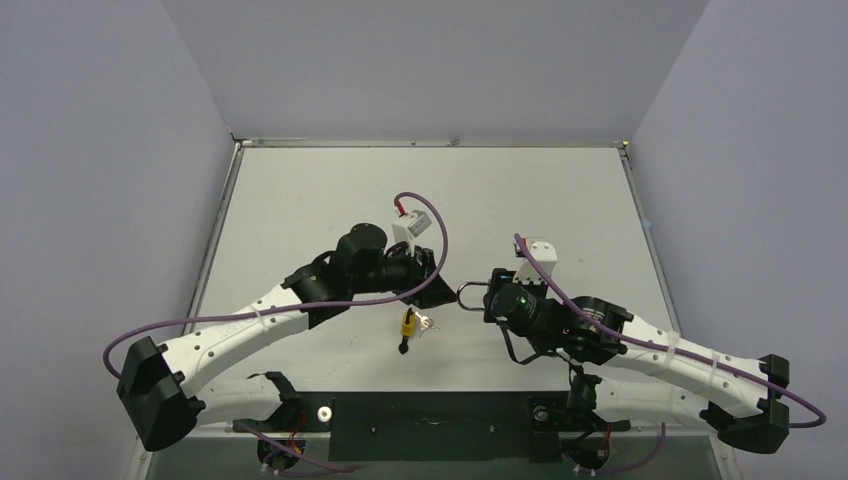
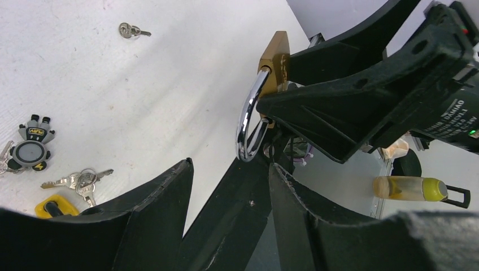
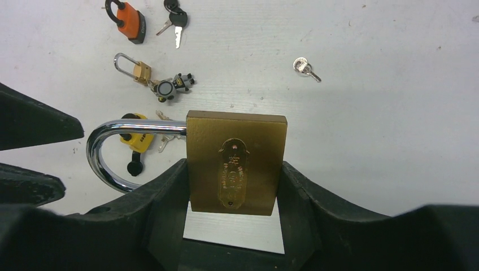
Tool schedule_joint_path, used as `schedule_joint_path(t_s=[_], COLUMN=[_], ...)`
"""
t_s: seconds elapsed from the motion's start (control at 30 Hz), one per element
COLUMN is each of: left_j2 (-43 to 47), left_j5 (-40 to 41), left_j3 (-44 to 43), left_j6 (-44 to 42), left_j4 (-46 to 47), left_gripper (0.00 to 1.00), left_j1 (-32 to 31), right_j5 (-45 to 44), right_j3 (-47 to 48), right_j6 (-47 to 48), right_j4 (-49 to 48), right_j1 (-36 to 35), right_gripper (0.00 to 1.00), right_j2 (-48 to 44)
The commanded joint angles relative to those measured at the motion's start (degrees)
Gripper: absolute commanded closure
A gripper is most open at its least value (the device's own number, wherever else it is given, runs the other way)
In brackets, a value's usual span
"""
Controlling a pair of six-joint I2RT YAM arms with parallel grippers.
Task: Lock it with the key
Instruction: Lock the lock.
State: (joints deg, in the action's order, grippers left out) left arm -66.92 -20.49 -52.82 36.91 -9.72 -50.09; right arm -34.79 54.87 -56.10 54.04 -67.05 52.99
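Our right claw (image 3: 233, 169) is clenched on the large brass padlock (image 3: 236, 135). Its two fingers press the body's narrow edges and hold it above the desk (image 3: 384, 124), with the embossed face turned to the wrist camera. The chrome shackle (image 3: 104, 152) juts sideways toward the left claw (image 2: 230, 166). We cannot tell whether its lower leg is seated, since a finger hides it. The left claw is released, its fingers spread and grasping nothing, with the tips just short of the shackle's bend.

On the desk below we see a lone silver key (image 3: 305, 68) lying well apart from the rest. The rest are a yellow padlock (image 3: 135, 140) beside a bunch of keys (image 2: 79, 179), a small brass padlock (image 3: 135, 68) touching a robot-figure fob (image 3: 175, 86), an orange padlock (image 3: 129, 20) and two black-headed keys (image 3: 175, 20).
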Motion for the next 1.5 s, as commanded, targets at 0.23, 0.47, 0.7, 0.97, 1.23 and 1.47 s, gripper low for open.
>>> schedule_joint_path(t_s=[0.23, 0.47, 0.7, 0.97, 1.23, 1.47], left_j2=[-2.96, -4.82, -6.0, -6.13, -5.41, -6.94], left_j5=[-3.21, -3.86, -4.33, -2.77, 2.23, 2.47], left_j3=[-3.54, -3.86, -4.58, -9.83, -20.1, -31.93], left_j6=[1.21, 2.21, 2.5, 2.13, -2.4, -6.41], left_j4=[6.88, 8.76, 8.84, 7.08, -1.9, -10.62], left_gripper=[0.51, 0.54, 0.79, 1.0, 1.0, 1.0], left_j1=[0.51, 0.51, 0.64, 1.62, 5.83, 7.73], right_j5=[-3.89, -4.17, -4.89, -5.24, 9.34, 30.83], right_j3=[4.82, 5.8, 6.7, 6.58, 5.95, 6.07], right_j6=[1.74, 2.29, 3.0, 6.4, 18.56, 23.7], right_j4=[-6.17, -7.88, -9.16, -12.98, -24.89, -33.14], right_j1=[0.45, 0.47, 0.47, 1.82, 13.08, 28.8], right_gripper=[0.98, 0.98, 0.98, 0.57, 0.14, 0.12], right_j2=[0.07, 1.25, 1.83, 0.77, -5.53, -6.64])
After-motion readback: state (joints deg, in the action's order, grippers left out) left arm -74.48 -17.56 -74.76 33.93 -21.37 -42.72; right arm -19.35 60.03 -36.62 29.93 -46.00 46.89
